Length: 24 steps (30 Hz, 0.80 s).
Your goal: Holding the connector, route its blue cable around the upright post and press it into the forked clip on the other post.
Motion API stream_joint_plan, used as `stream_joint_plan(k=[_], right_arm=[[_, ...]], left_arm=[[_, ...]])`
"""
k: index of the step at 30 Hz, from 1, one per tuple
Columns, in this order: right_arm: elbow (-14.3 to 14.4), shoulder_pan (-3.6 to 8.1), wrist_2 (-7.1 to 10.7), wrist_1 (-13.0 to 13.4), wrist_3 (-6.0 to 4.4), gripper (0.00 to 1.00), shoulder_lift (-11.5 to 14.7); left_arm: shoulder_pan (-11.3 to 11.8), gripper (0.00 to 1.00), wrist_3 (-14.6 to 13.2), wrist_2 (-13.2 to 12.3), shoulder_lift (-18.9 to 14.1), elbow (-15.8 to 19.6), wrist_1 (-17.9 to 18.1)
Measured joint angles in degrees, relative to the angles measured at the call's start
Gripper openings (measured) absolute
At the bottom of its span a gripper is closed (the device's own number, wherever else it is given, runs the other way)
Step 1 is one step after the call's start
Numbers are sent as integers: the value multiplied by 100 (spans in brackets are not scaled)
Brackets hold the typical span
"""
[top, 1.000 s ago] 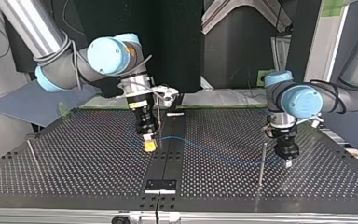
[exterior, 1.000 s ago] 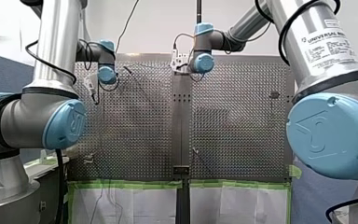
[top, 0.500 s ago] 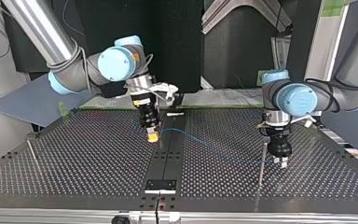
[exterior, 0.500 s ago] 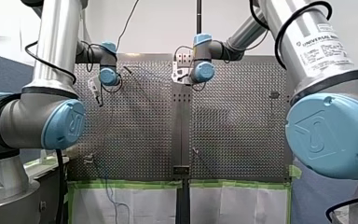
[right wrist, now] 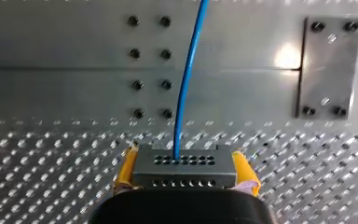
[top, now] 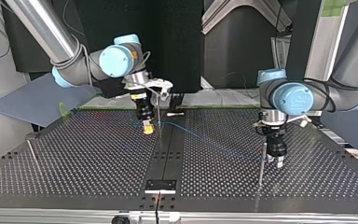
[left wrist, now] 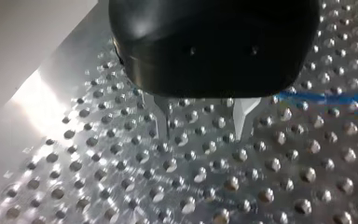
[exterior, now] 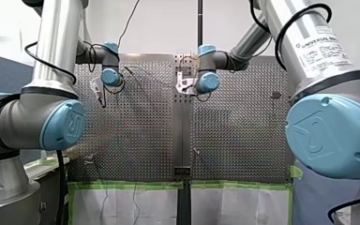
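My right gripper (right wrist: 185, 170) is shut, its yellow pads (right wrist: 125, 169) clamping a dark grey connector (right wrist: 185, 163). The blue cable (right wrist: 186, 84) leaves the connector straight ahead. In the top view that gripper (top: 147, 129) hangs just beside a thin upright post (top: 158, 116), and the cable (top: 214, 147) runs low over the table to a second thin post (top: 261, 163). My left gripper (top: 278, 162) stands next to that second post. Its metal fingers (left wrist: 243, 116) are open with nothing between them, and the cable (left wrist: 326, 98) lies off to one side.
A third thin post (top: 30, 150) stands near the top view's left edge. A black plate (top: 160, 185) is bolted on the centre strip near the front edge. Green tape (exterior: 126, 186) borders the perforated table (top: 84, 158).
My left gripper has opened and shifted slightly toward the second post. My right gripper has carried the connector further from the top view's camera, up beside the first post.
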<state>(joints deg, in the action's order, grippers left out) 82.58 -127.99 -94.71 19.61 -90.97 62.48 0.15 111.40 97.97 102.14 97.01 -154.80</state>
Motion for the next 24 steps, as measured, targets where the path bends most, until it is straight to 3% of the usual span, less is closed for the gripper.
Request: stream_joint_plan(k=[11, 18, 24], right_arm=[[330, 335, -38, 380, -214, 0, -29], [605, 628, -70, 520, -436, 0, -99], [872, 891, -77, 766, -534, 0, -124]], left_arm=[[-27, 68, 102, -85, 0, 0, 19], [-28, 68, 114, -22, 1, 0, 19], [-28, 68, 118, -12, 1, 0, 19]])
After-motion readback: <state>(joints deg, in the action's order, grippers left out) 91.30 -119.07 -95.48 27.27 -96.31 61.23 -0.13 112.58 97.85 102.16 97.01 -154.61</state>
